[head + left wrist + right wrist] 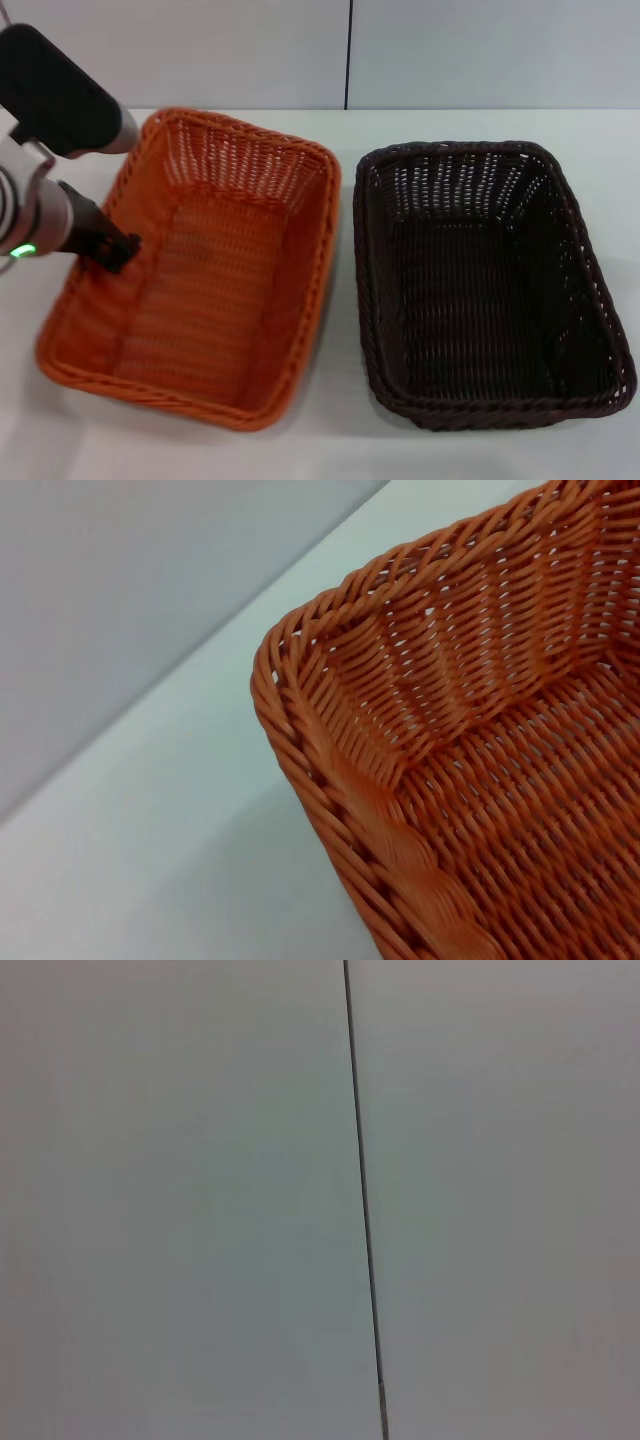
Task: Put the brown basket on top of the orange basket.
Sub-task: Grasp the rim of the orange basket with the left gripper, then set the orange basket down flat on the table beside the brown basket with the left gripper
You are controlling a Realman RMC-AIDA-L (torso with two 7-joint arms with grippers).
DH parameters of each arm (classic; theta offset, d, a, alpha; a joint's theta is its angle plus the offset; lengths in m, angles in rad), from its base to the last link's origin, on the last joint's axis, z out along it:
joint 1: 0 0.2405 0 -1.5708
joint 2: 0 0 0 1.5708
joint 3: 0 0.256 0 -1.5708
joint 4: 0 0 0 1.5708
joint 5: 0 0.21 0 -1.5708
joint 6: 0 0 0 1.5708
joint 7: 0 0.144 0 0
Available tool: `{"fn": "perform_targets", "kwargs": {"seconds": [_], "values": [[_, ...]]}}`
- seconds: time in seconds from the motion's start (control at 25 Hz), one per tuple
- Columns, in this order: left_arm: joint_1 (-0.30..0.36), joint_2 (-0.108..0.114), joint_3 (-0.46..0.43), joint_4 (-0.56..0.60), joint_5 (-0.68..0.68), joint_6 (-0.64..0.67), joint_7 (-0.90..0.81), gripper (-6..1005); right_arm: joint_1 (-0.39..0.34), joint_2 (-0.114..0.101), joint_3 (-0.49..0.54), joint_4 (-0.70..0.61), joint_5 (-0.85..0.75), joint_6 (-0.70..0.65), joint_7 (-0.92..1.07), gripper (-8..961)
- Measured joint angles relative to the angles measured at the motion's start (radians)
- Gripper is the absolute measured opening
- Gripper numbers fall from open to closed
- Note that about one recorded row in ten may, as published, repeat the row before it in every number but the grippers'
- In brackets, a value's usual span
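Your left pincer sits at the orange basket's left wall, just over the rim; you cannot tell how far apart its fingers are. The brown basket rests on the white surface just beside it, to the right, the two not stacked.

The orange basket is sitting left of the brown basket, just beside it. Both are resting on the table.

Orange basket: bright orange, woven openwork sides, braided rim. Brown basket: dark chocolate brown, same weave and rim. Table: plain white. Left gripper: black, on a silver-grey arm with a green light.
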Motion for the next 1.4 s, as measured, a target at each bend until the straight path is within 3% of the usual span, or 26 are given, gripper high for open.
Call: {"fn": "perform_targets", "kwargs": {"seconds": [0.12,0.32,0.52,0.6,0.64,0.8,1.08,1.32,1.4], "values": [[-0.007,0.000,-0.084,-0.037,-0.002,-0.031,0.215,302,0.001,0.000,0.003,-0.002,0.000,0.000,0.000,782],[-0.010,0.000,-0.141,-0.074,-0.038,-0.069,0.403,299,-0.002,-0.001,0.007,-0.012,0.000,0.000,0.000,781],[-0.039,0.001,-0.280,-0.154,-0.217,-0.231,0.750,297,0.002,-0.001,0.008,-0.012,0.002,0.000,0.000,780],[-0.039,0.001,-0.280,-0.154,-0.217,-0.231,0.750,296,0.005,-0.002,0.008,-0.012,0.004,0.000,0.000,780],[-0.079,0.005,-0.319,-0.166,-0.248,-0.318,0.840,295,0.005,-0.002,0.008,-0.012,0.004,0.000,0.000,780],[-0.150,0.005,-0.343,-0.130,-0.244,-0.395,0.960,247,0.008,-0.001,0.010,-0.012,0.004,-0.001,0.000,779],[-0.201,0.006,-0.404,-0.109,-0.297,-0.454,1.099,149,0.009,0.000,0.007,-0.012,0.012,-0.003,0.000,778],[-0.242,0.006,-0.417,-0.035,-0.307,-0.447,1.123,149,0.007,0.000,0.007,-0.010,0.015,-0.009,0.000,777],[-0.280,0.002,-0.413,0.084,-0.300,-0.359,1.126,148,0.008,-0.001,0.009,-0.010,0.015,-0.014,0.000,777]]}}
